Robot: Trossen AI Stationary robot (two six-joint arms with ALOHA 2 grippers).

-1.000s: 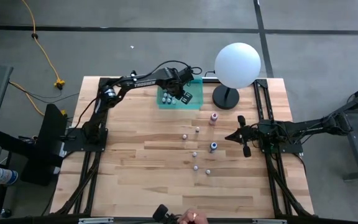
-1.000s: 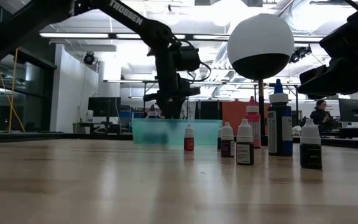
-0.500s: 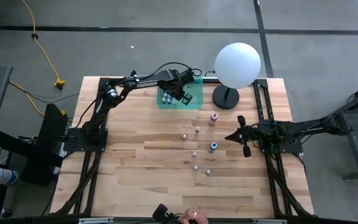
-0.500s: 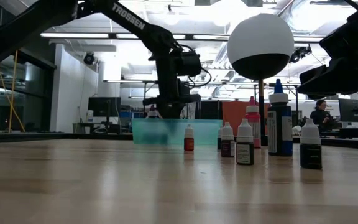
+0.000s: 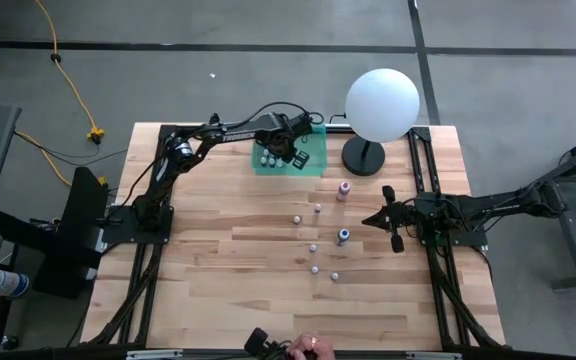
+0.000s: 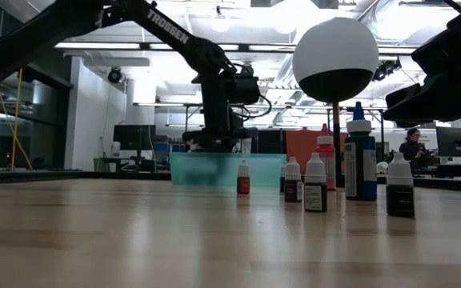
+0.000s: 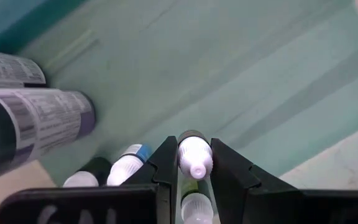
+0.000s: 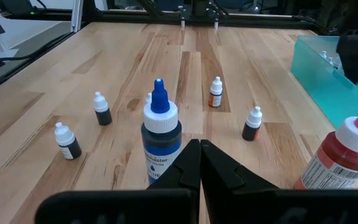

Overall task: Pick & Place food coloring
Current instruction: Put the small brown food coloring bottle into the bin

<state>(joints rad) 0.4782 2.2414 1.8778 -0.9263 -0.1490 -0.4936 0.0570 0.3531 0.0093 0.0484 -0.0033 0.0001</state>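
Note:
The food coloring is several tiny bottles. Some stand loose mid-table around the blue bottle (image 5: 343, 237) (image 8: 161, 140) and the pink bottle (image 5: 344, 189); others stand in the teal tray (image 5: 308, 160) near the far edge. My left gripper (image 5: 286, 143) (image 7: 194, 171) reaches down into the tray and is shut on a small white-capped bottle (image 7: 194, 155). Beside it in the tray stand more bottles (image 7: 129, 165) and two larger labelled ones (image 7: 48, 118). My right gripper (image 5: 383, 220) (image 8: 199, 163) waits shut above the table's right side, just right of the blue bottle. My left gripper pinches the small bottle by its white cap (image 7: 194, 149), one finger on each side. The fingers (image 7: 166, 168) come from above, pointing down. The bottle is upright, nozzle up, over the tray floor; whether its base rests on the floor I cannot tell.
A white globe lamp (image 5: 381, 102) stands on a dark base (image 5: 366, 157) just right of the tray, close to the left arm. Small bottles are scattered mid-table (image 5: 315, 269) (image 6: 315, 182). Bare wood lies on the near and left parts of the table (image 5: 218, 290).
My left gripper has sunk a little lower into the tray and shifted slightly toward the table's left, still shut on the small bottle.

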